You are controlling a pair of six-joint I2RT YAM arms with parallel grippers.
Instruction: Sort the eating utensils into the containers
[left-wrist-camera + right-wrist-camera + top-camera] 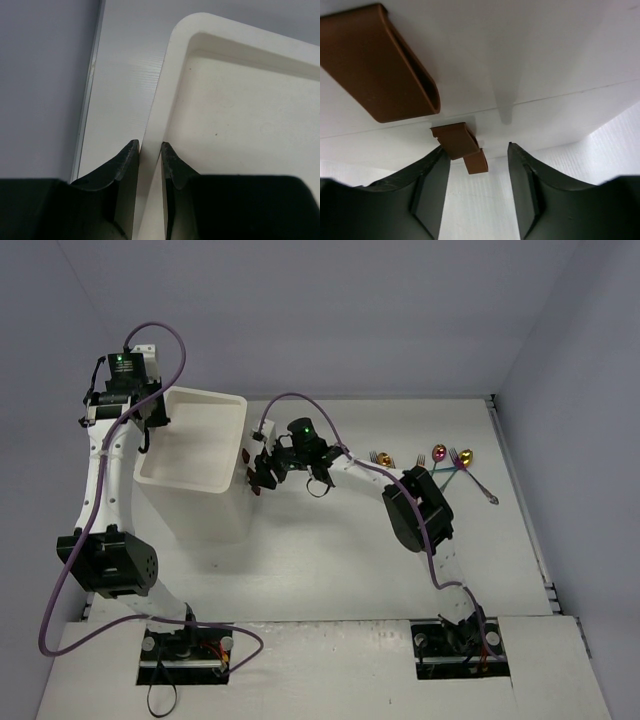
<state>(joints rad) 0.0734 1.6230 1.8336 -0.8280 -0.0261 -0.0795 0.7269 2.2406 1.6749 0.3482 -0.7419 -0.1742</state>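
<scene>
The eating utensils [441, 459], gold and rainbow spoons and forks, lie in a loose cluster at the back right of the table. The containers are drawers of a tall white unit [205, 508] at left centre. My left gripper [150, 428] is shut on the unit's top left rim [159, 95], which runs between its fingers [127, 157]. My right gripper [262, 472] is open at the unit's right face. There a small brown drawer handle [457, 140] sits just beyond the fingertips, close to the left finger [432, 172]. A larger handle [380, 65] is above it.
The unit's recessed top [240, 115] holds nothing. A third brown handle [477, 163] shows below the small one. A grey wall [40, 85] stands close to the left of the unit. The right arm's elbow [420, 510] lies just in front of the utensils.
</scene>
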